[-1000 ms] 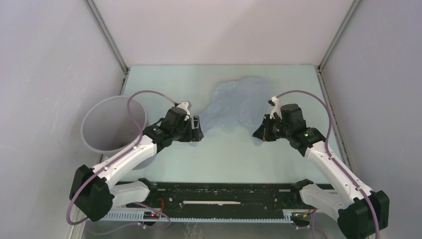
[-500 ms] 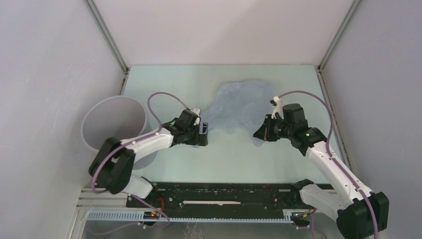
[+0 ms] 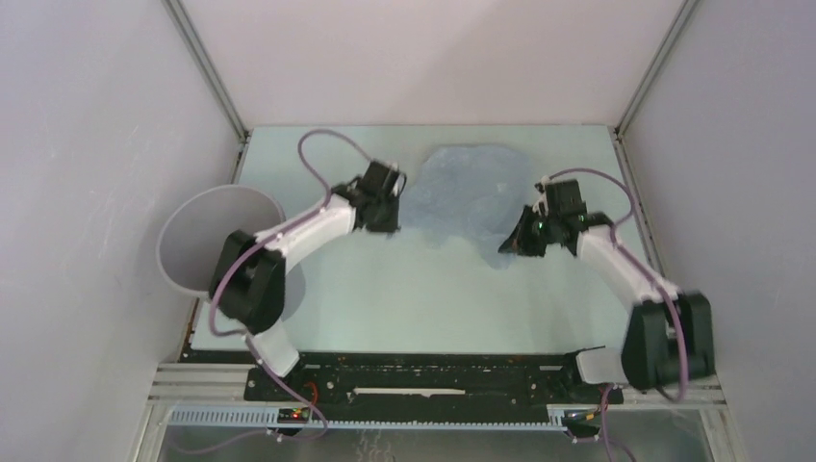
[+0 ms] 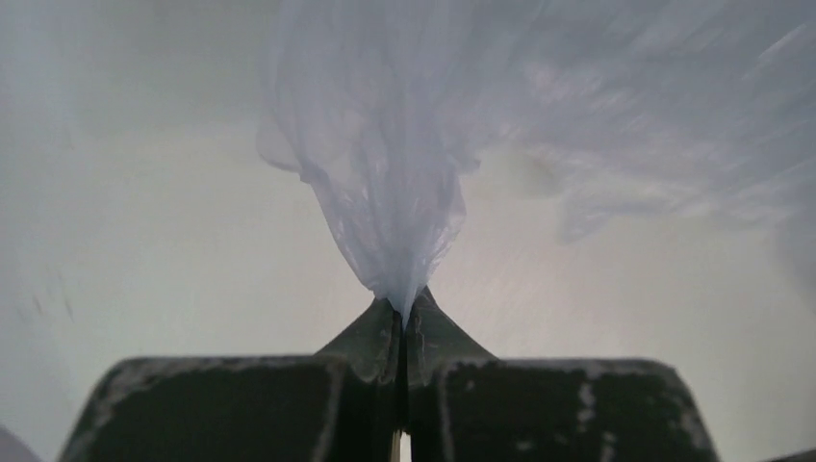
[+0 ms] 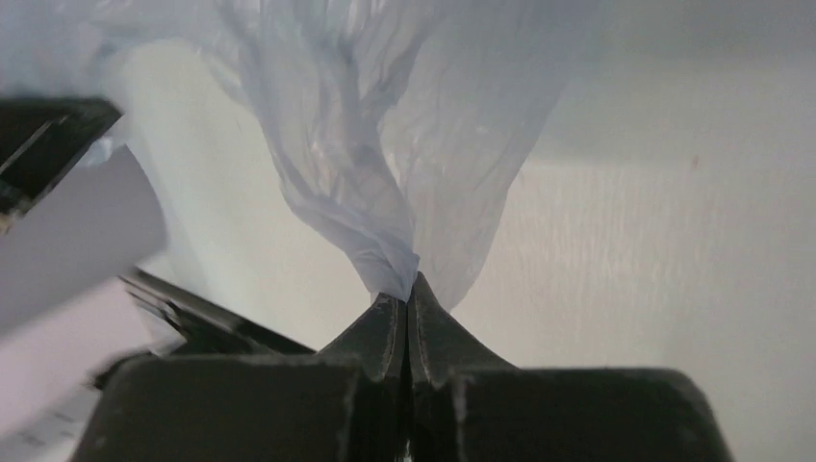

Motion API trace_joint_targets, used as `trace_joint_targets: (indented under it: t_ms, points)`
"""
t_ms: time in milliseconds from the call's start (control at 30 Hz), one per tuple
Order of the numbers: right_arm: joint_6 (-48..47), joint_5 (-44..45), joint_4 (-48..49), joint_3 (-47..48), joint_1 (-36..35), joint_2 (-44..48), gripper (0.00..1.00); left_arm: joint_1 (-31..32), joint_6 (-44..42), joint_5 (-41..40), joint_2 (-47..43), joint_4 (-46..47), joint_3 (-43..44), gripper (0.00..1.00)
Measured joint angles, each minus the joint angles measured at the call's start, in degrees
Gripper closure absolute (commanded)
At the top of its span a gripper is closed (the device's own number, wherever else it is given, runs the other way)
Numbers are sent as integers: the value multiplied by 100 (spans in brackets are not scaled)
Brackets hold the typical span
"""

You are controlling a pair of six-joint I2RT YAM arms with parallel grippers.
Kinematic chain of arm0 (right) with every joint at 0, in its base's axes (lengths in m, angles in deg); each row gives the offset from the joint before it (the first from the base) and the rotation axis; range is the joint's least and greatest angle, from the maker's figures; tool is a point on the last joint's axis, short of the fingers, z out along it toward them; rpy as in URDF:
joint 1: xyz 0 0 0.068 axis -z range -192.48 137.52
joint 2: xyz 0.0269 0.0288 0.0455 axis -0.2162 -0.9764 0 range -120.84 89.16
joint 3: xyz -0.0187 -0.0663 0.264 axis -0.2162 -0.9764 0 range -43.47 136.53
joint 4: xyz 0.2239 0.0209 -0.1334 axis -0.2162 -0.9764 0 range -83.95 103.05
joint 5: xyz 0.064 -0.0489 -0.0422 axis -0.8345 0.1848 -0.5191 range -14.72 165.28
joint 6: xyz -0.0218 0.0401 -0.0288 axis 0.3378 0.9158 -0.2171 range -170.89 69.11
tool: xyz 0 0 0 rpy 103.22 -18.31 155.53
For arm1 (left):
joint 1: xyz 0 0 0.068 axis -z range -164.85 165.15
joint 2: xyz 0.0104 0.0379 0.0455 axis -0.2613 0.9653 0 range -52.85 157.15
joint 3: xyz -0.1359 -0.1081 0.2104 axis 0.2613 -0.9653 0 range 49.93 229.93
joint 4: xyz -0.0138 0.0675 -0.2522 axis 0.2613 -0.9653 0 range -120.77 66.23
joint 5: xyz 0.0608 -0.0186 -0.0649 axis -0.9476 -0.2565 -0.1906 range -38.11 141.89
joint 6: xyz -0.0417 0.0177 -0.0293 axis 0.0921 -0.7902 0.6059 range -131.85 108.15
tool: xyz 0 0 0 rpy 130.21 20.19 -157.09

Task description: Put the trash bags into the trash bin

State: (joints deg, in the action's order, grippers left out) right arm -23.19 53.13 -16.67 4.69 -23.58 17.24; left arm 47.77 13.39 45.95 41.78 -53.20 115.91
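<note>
Well, I count just one trash bag [image 3: 469,188], pale blue and crinkled. It is spread on the table [image 3: 414,289], well to the right of the single trash bin [image 3: 173,252] and further back than it. The bin is grey and round and stands upright at the table's left edge.

There are two arms with a tool each. The left tool [image 3: 393,210] sits between the bin and the bag, at the bag's bin-side edge. Its wrist view shows it pinched tight on a gathered tuft of the film. The right tool [image 3: 512,243] is on the side of the bag away from the bin, at its near corner. It too is closed hard, on a twisted bunch of film.

Seen from above, the left arm [image 3: 308,226] has its dark elbow overlapping the bin's right rim. A purple cable [image 3: 318,144] loops above it.
</note>
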Motion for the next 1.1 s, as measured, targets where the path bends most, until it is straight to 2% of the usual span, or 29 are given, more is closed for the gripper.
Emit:
trace_joint_targets:
  t_ms: [100,200,333,400,467,533,633,667,700,767,833,933,967,1033,1100]
  points:
    - [431,-243,-195,1054,321,-1209,100,-284,122,221,920,-640,1921,100]
    - [944,-575,-372,2747,487,-2151,100,-656,348,634,1759,-1185,3947,100]
    - [1410,-822,-553,4771,533,-2229,100,-1012,577,944,2006,-1773,6087,100]
    - [1600,-892,-245,5694,531,-2004,100,-1034,535,962,1687,-1539,6564,100]
    - [1633,-918,302,5917,459,-1467,100,-855,282,911,892,-1097,6467,100]
    - [1325,-793,1014,5724,214,-640,100,-409,-201,778,-295,-291,5718,100]
    - [133,-448,2299,4636,-793,726,100,422,-992,525,-2293,1075,3694,100]
    - [-282,-409,2643,4116,-1130,1222,100,463,-1126,358,-2511,1478,3016,100]
    - [-608,-319,2839,3729,-1268,1554,100,426,-1196,96,-3335,1792,2415,100]
    - [-1250,173,3178,3018,-1272,1825,100,127,-1200,-400,-3783,2415,1239,100]
    - [-1598,542,3080,2435,-1296,1589,100,-9,-1093,-601,-3657,2822,-11,100]
    - [-1836,994,2933,1051,-1362,870,100,-70,-813,-511,-2708,2914,-1814,100]
    - [-1888,1152,2704,243,-1386,551,100,-50,-699,-422,-2260,2736,-2420,100]
    - [-1961,1307,2057,-691,-1493,363,100,17,-535,-291,-1961,2159,-3158,100]
    - [-2063,1338,1327,-1252,-1578,509,100,94,-396,-157,-2076,1676,-3373,100]
